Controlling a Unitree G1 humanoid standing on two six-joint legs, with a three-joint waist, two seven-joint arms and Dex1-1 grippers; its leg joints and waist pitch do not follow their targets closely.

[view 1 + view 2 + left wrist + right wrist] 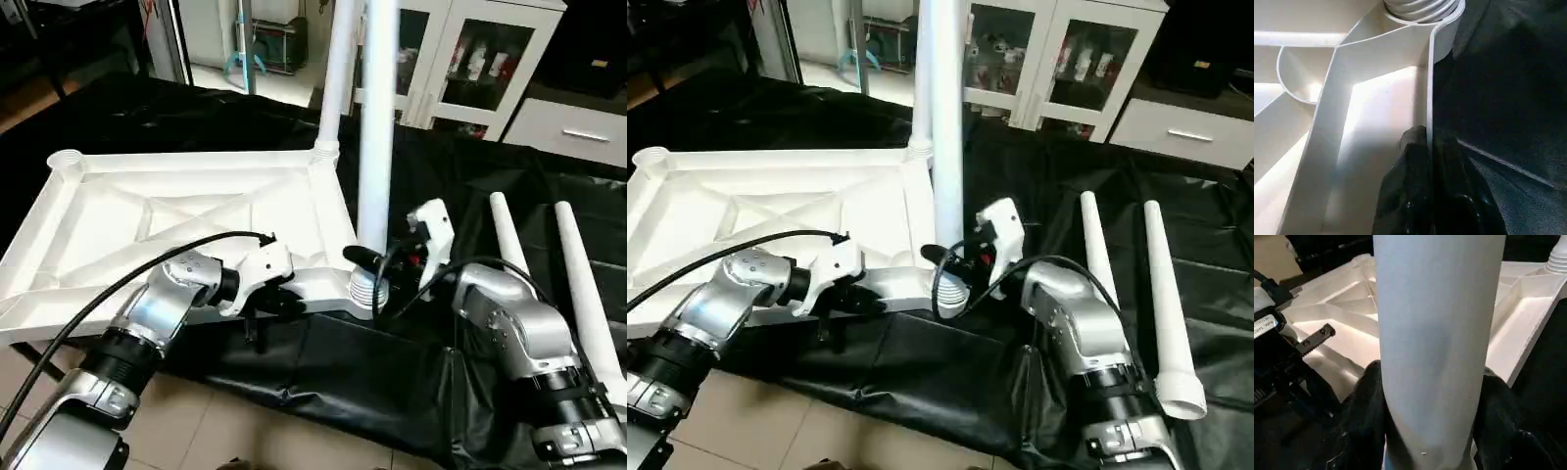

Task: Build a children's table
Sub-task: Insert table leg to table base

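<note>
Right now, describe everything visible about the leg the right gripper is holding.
The held leg is a smooth white plastic-looking tube standing upright, its ribbed threaded end seated in the near corner socket of the upside-down tabletop. The right gripper clasps it low, black fingers on both sides. Its upper end leaves the frame.

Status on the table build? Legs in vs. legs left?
Done: one leg stands in the far corner socket of the upturned tabletop. In hand: right gripper clamps a second leg upright in the near corner socket, threads still showing; left gripper pinches the tabletop's rim. Left: two legs lying on the black cloth.
</note>
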